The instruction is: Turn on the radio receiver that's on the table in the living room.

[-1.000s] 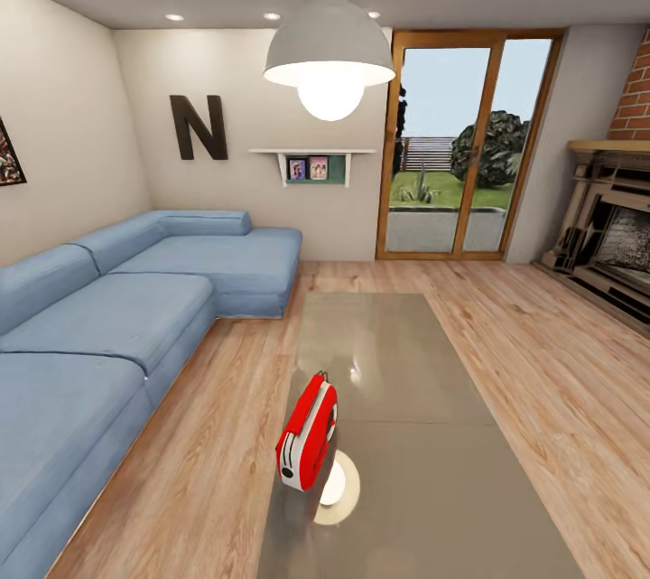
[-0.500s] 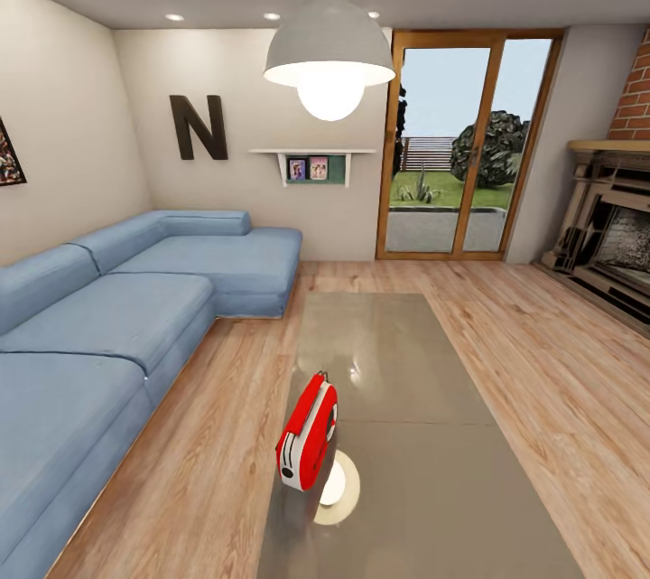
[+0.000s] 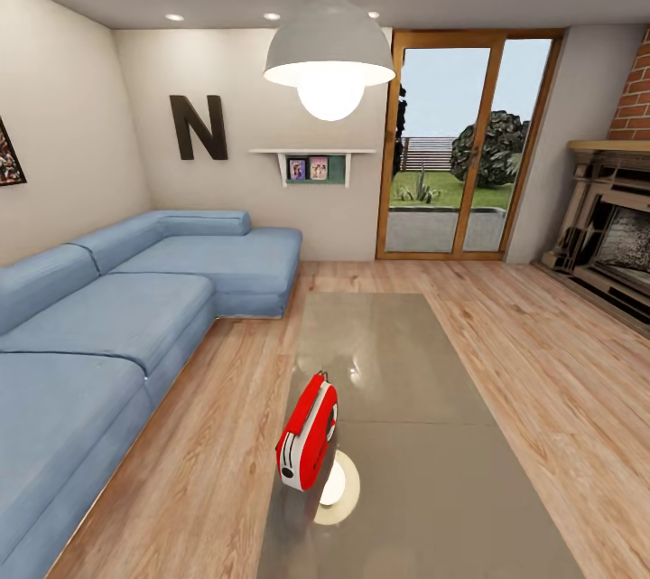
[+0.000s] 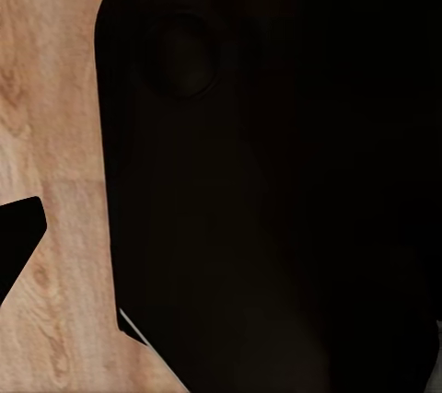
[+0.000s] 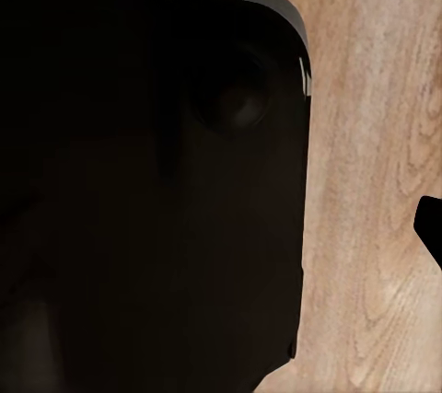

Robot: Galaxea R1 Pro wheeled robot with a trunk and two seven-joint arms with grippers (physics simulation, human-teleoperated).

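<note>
1. Radio [image 3: 307,436] stands upright on its narrow edge near the left rim of the surface [image 3: 424,471], turned so its side faces the robot. A push from the wrong side could, I judge, tip it over or slide it off that near rim onto the floor [image 3: 194,462].
2. Its dial and switch face away to the right (barely visible from here), so a reach may miss the control.
3. Hand state: I cannot tell for either one. Each wrist view gives a dark rounded body over wood boards, with a dark tip at the edge, and the jaws do not show clearly.
4. Glossy grey-beige top reflects the lamp [image 3: 329,64], with a bright spot just beside the radio's base; the glare may hide the true edge.
5. Room: blue sofa [image 3: 108,335] along the left, letter N [image 3: 199,127] on the beige wall, glass door [image 3: 465,145] at the far end, fireplace [image 3: 614,218] on the right.
</note>
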